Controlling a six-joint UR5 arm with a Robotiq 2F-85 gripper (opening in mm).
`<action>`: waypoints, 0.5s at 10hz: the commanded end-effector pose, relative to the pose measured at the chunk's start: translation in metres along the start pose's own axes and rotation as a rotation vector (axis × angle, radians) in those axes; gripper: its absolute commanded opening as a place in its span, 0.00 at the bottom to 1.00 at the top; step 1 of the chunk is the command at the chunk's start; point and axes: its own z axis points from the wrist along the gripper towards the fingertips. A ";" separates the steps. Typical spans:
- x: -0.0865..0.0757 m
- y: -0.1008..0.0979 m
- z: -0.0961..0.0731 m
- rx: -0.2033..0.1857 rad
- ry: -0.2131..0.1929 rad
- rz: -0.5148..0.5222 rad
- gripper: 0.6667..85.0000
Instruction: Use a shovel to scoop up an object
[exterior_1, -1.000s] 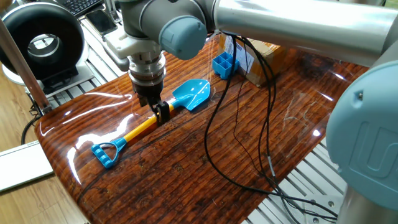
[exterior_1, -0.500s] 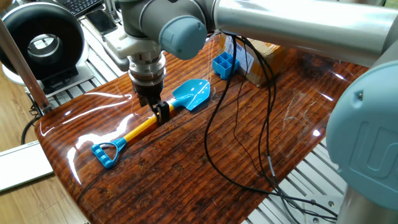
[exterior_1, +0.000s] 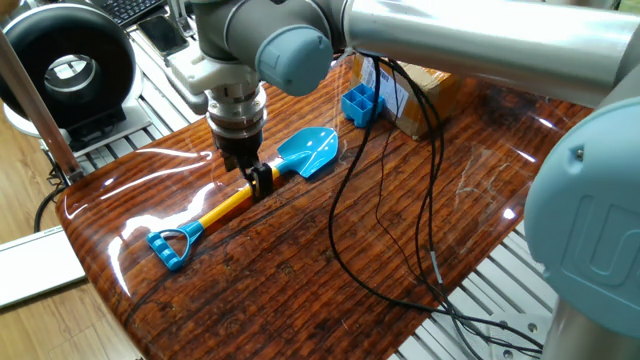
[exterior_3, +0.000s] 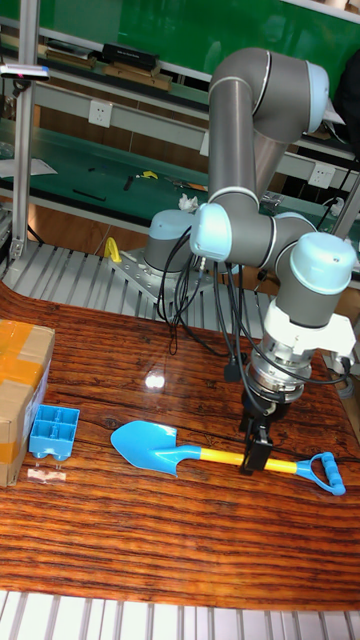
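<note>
You saw a glossy wooden counter with black cables lying across it. A brown cardboard box with tape stood at its edge, and a black round device sat beside the counter.

You see the shovel lying flat on the counter, blade toward the object and well apart from it. The object stands just beside the cardboard box. The end effector sits at the shaft, between blade and loop.
</note>
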 end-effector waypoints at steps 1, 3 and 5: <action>-0.008 0.002 0.000 -0.004 -0.025 0.004 0.98; -0.017 0.003 0.007 0.012 -0.019 0.008 0.98; -0.018 0.001 0.013 0.023 -0.016 0.010 0.98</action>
